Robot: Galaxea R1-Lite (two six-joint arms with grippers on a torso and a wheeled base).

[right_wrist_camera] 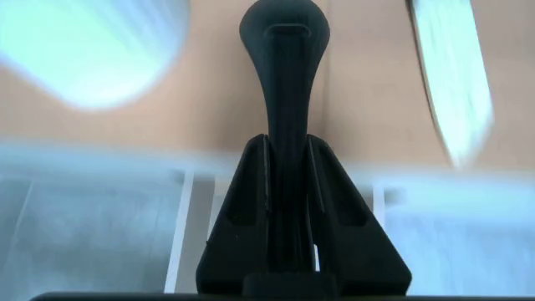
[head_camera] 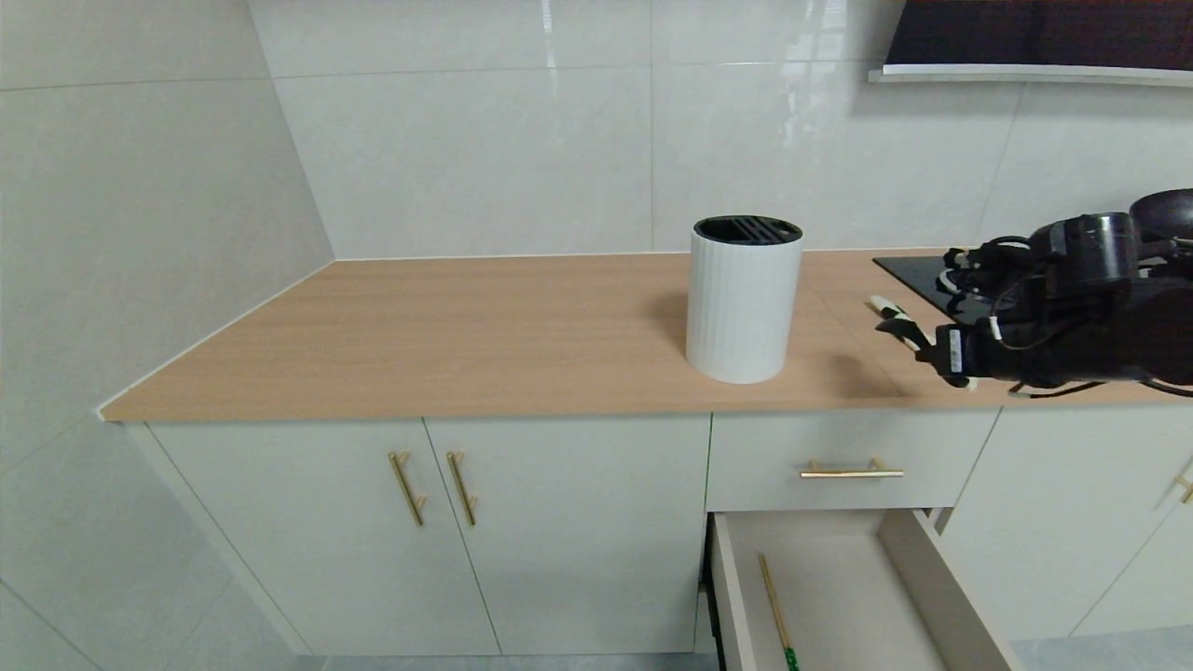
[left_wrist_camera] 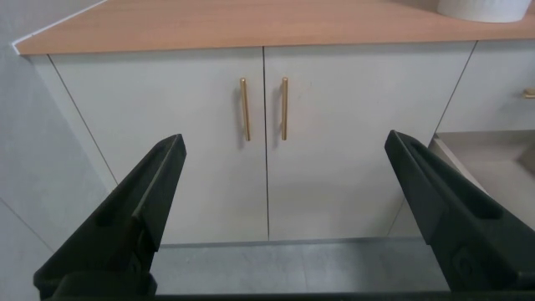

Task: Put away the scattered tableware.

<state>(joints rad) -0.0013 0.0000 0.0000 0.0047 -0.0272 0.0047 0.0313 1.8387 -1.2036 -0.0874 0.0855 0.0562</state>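
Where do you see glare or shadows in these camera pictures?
Head view: glare streaks on the wall tiles behind the white holder, which throws a soft shadow on the countertop. Left wrist view: cabinet doors evenly lit. Right wrist view: right pincer dark against the bright countertop.

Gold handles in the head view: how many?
4. Left door handle and right door handle side by side; drawer handle on the closed drawer; edge handle cut off far right. The open drawer may hide another.
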